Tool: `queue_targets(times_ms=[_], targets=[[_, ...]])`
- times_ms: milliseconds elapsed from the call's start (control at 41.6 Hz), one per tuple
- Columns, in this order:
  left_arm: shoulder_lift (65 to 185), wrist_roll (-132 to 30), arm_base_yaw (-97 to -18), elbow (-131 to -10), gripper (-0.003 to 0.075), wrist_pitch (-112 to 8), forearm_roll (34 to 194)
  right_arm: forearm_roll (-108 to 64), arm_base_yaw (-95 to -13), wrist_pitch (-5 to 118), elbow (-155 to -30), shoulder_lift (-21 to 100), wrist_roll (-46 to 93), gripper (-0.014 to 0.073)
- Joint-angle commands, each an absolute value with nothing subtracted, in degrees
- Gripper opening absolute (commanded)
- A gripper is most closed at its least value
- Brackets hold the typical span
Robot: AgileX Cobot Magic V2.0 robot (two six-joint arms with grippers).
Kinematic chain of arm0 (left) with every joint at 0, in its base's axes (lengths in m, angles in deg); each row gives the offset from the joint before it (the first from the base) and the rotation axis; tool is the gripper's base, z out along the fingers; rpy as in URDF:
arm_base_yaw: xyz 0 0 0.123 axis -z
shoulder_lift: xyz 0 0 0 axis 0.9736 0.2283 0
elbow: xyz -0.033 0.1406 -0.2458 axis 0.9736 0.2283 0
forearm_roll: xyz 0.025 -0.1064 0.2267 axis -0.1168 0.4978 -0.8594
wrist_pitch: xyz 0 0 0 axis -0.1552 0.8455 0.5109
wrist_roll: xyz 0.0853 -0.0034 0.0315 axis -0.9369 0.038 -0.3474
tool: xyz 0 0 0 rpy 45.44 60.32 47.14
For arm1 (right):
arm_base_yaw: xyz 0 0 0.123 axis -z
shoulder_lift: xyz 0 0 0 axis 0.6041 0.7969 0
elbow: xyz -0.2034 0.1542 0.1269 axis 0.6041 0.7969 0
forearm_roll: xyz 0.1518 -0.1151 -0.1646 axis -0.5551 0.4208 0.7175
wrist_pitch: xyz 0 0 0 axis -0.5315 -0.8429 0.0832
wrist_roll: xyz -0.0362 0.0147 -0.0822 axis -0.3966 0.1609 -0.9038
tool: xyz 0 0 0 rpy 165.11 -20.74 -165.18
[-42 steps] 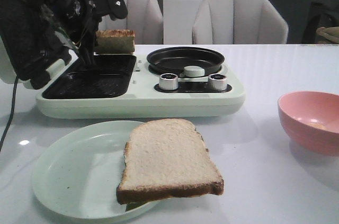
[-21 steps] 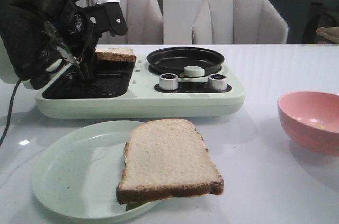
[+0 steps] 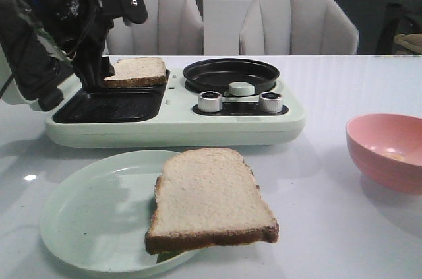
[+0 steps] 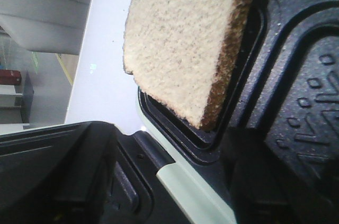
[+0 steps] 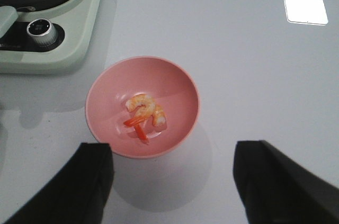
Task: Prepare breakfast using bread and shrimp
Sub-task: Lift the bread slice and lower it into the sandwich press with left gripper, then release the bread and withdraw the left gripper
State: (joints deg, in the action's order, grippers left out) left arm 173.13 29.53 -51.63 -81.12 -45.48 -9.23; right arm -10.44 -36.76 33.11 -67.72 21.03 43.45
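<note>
The left gripper (image 3: 99,74), now open, has released one bread slice (image 3: 136,71) flat onto the grill plate (image 3: 112,104) beneath it, while the spread right gripper (image 5: 172,181) hovers above the shrimp (image 5: 144,114).

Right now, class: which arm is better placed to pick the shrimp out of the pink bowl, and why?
The right. Its open gripper hovers directly above the round pink bowl holding the curled orange-pink shrimp, while the left gripper has just released a brown-crusted bread slice onto the black grill plate.
</note>
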Motion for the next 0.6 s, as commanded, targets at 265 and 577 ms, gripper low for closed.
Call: queue_targets(times_ms=[265, 577], targets=[[151.2, 20.4, -43.8, -75.1, 0.0479, -36.8, 36.2, -10.1, -36.7, 36.8, -69.7, 21.2, 43.5, 0.0578], [133.8, 6.3, -38.2, -65.9, 0.0477, -26.1, 65.6, -10.1, -36.7, 36.8, -69.7, 21.2, 43.5, 0.0578]])
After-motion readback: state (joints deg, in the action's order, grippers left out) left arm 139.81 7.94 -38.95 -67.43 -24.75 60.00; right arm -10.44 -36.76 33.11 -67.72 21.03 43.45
